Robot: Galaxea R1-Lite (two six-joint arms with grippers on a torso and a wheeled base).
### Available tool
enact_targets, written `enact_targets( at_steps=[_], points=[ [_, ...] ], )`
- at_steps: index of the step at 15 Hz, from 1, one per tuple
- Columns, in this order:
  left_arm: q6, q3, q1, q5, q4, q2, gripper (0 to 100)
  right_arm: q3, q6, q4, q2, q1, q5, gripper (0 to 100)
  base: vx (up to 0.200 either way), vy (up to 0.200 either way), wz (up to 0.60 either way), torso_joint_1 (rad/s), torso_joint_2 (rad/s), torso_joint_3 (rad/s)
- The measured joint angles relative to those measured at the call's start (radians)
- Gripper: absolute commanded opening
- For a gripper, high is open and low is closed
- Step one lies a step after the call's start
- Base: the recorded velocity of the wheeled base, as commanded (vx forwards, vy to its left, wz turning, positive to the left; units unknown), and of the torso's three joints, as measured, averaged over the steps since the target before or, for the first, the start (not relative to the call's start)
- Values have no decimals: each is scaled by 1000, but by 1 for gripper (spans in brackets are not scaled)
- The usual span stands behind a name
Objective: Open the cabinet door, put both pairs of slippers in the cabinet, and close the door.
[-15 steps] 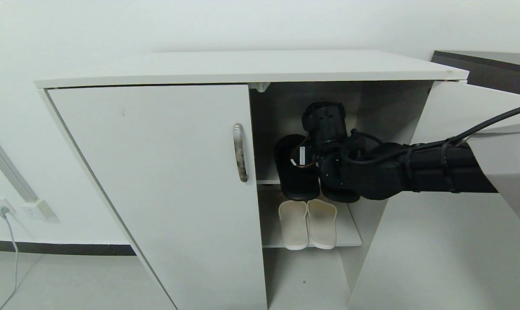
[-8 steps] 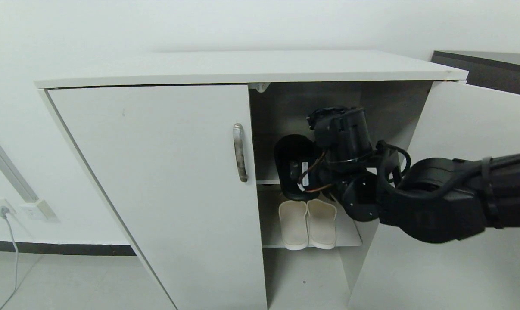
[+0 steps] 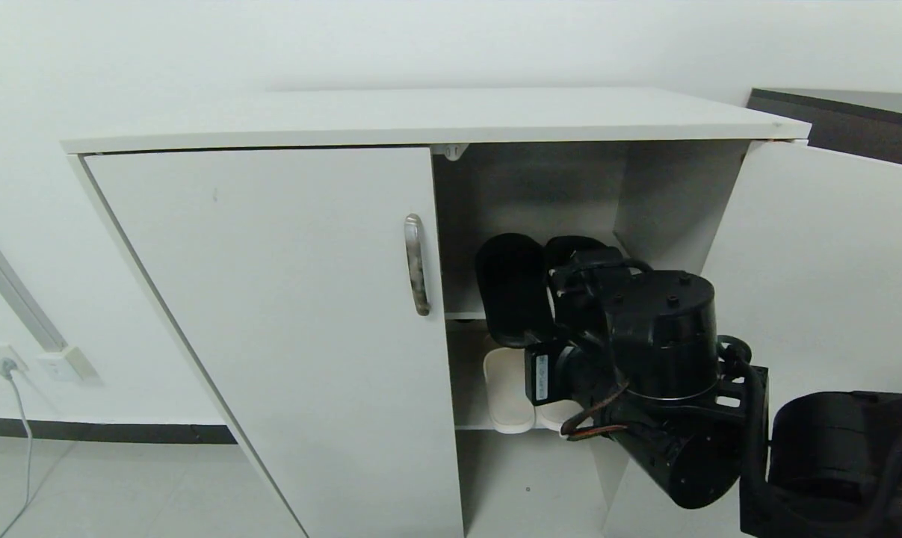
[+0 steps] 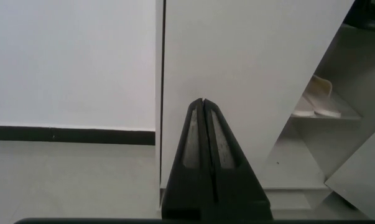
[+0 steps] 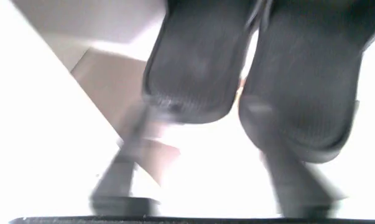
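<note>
The white cabinet [image 3: 436,116] has its right door [image 3: 817,246] swung open and its left door [image 3: 271,299] closed. A pair of black slippers [image 3: 514,288] stands on the upper shelf, toes outward. They also show close up as black slippers [image 5: 199,62] in the right wrist view. A pair of white slippers [image 3: 507,388] lies on the lower shelf, partly hidden by my right wrist [image 3: 645,351]. My right gripper [image 5: 199,124] is half-closed and closing just in front of the black slippers, holding nothing. My left gripper [image 4: 203,106] is shut and empty, low beside the cabinet's left side.
The closed door carries a metal handle [image 3: 416,263]. A wall socket with a cable [image 3: 6,366] sits low at the far left. Bare floor [image 3: 122,493] lies before the cabinet. The open door stands close to my right arm's outer side.
My right gripper has pulled back from the black slippers and begun closing. The slippers stay on the upper shelf.
</note>
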Motion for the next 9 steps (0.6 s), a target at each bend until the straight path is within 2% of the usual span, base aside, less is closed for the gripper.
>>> enact_targets(
  at_steps=[9],
  points=[
    [0, 0, 0, 0, 0, 0, 0, 30, 2, -2, 25, 20, -6, 0, 0, 0, 0, 0, 0, 0]
  ],
)
